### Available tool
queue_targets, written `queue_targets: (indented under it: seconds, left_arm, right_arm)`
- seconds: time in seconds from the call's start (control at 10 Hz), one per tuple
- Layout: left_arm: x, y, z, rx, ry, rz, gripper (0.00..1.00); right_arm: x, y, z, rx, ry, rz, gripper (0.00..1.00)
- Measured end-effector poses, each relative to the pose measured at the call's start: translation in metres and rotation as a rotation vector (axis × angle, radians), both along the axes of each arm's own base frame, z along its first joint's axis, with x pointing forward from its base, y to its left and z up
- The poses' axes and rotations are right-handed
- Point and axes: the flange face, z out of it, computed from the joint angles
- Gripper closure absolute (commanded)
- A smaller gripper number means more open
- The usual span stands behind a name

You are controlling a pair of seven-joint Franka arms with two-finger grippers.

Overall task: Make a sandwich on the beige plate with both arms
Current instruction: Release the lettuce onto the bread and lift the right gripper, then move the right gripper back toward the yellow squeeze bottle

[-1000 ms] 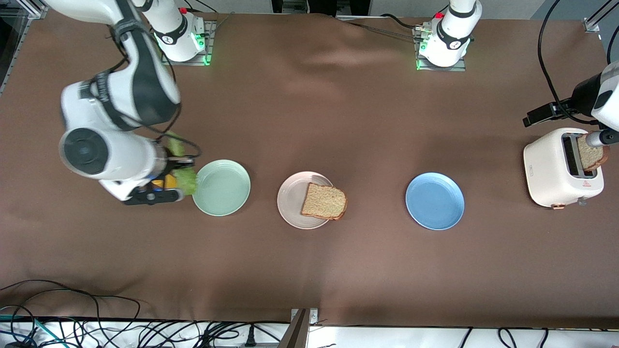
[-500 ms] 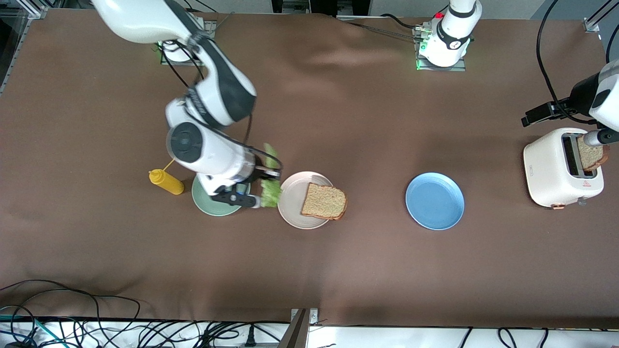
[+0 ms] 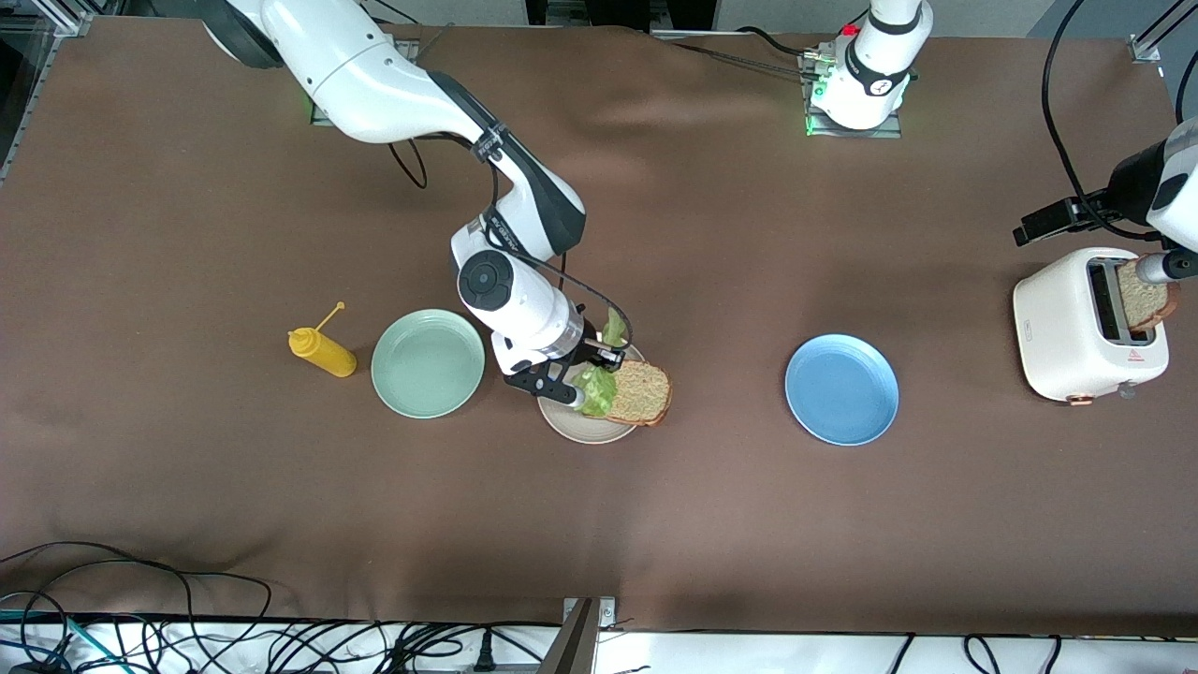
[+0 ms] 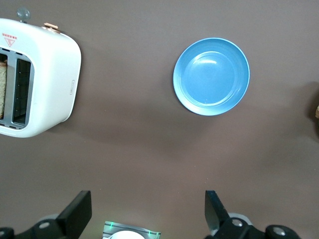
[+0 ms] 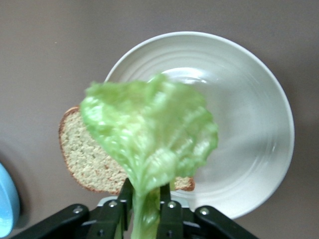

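The right gripper (image 5: 147, 205) pinches the lettuce leaf (image 5: 149, 132) by its stem over the beige plate (image 3: 562, 420) — letting it hang above the bread slice (image 3: 642, 391). The left gripper (image 4: 148, 211), jaws apart, waits, high up beside the toaster (image 3: 1086, 323) holding the second slice (image 3: 1146, 301).

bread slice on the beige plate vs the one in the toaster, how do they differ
The bread slice on the beige plate lies flat and overhangs the beige plate; the slice in the toaster stands on edge in a slot of the white toaster. The right gripper holds the lettuce leaf over the plate slice; nothing is over the toaster slice. Both are brown wholegrain with darker crust.
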Motion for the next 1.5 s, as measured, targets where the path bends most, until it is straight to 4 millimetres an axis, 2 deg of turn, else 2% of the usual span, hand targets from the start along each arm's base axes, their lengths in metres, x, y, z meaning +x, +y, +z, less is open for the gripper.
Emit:
queue_targets:
  seconds: [0.4, 0.6, 0.7, 0.8, 1.0, 1.3, 1.5]
  left_arm:
    - [0.0, 0.0, 0.0, 0.0, 0.0, -0.001, 0.0]
    - [0.0, -0.001, 0.0, 0.0, 0.0, -0.002, 0.0]
    - [0.0, -0.002, 0.0, 0.0, 0.0, -0.003, 0.0]
    - [0.0, -0.002, 0.0, 0.0, 0.0, -0.004, 0.0]
    - [0.0, -0.003, 0.0, 0.0, 0.0, -0.005, 0.0]
    - [0.0, -0.004, 0.0, 0.0, 0.0, -0.007, 0.0]
    - [0.0, -0.003, 0.0, 0.0, 0.0, -0.006, 0.0]
  right_arm:
    - [0.006, 0.0, 0.013, 0.014, -0.021, -0.007, 0.0]
    - [0.014, -0.008, 0.034, 0.008, -0.044, -0.009, 0.0]
    - [0.019, -0.022, 0.048, -0.045, -0.036, 0.018, 0.0]
    - [0.024, -0.041, 0.063, -0.124, -0.033, 0.076, 0.0]
    - [0.035, -0.093, 0.1, -0.271, -0.023, 0.237, 0.0]
    - [0.053, -0.2, 0.153, -0.401, 0.042, 0.509, 0.0]
    - [0.06, -0.271, 0.17, -0.427, 0.101, 0.659, 0.0]
